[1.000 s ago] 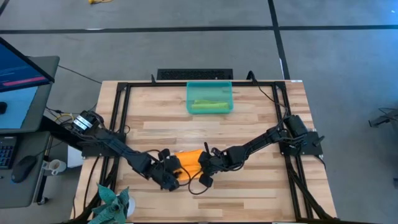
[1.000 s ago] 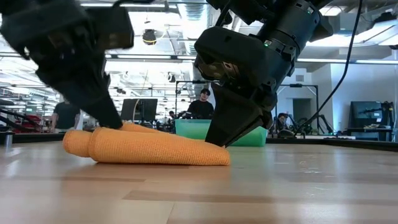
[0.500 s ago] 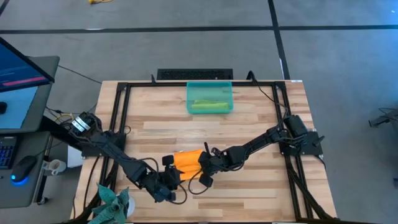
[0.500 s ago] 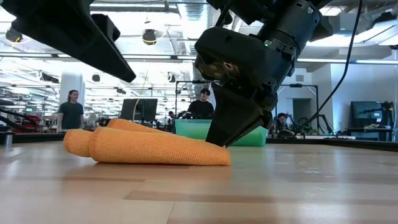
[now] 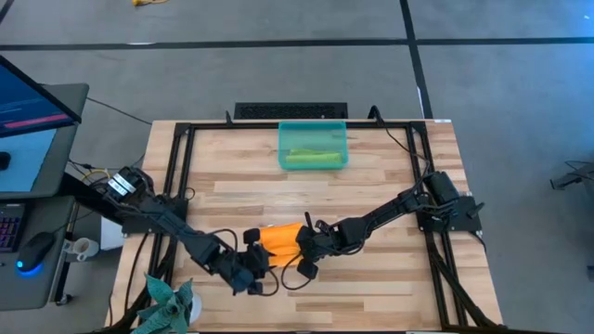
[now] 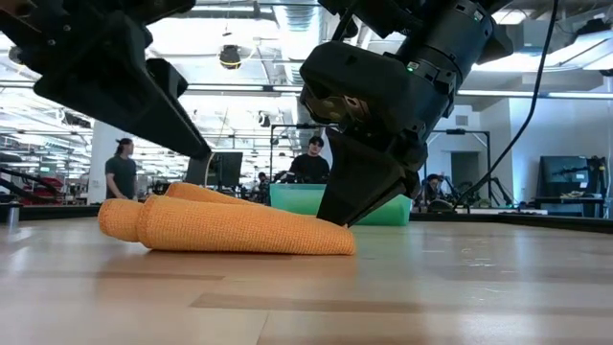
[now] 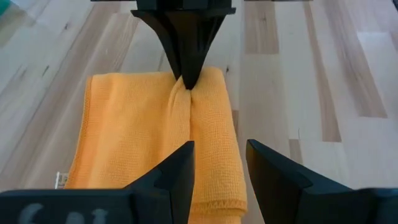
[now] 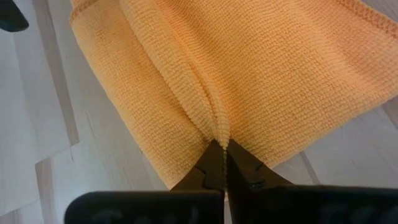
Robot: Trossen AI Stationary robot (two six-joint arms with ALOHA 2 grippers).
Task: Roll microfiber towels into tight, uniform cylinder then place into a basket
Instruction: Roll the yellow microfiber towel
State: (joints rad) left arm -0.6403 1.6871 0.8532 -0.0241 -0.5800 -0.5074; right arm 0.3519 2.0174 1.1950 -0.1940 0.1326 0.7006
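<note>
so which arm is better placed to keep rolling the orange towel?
Probably the left. The right gripper is shut on an edge of the orange towel, anchoring it. The left gripper is open, off the cloth at its opposite edge, free to work it.

Orange towel [image 5: 280, 239] loosely rolled on the table's near middle; green towel [image 5: 312, 158] rolled inside the teal basket [image 5: 286, 137].

Light wood plank tabletop [image 5: 371, 181] in a black frame, sitting on grey floor [image 5: 232, 74] crossed by dark lines. Monitor [image 5: 28, 107], keyboard and mouse [image 5: 37, 249] off to one side. Beyond the tabletop: open workshop with bright ceiling lights [image 6: 230, 57], screens [image 6: 560, 174], and several people [image 6: 122, 172] standing about.
</note>
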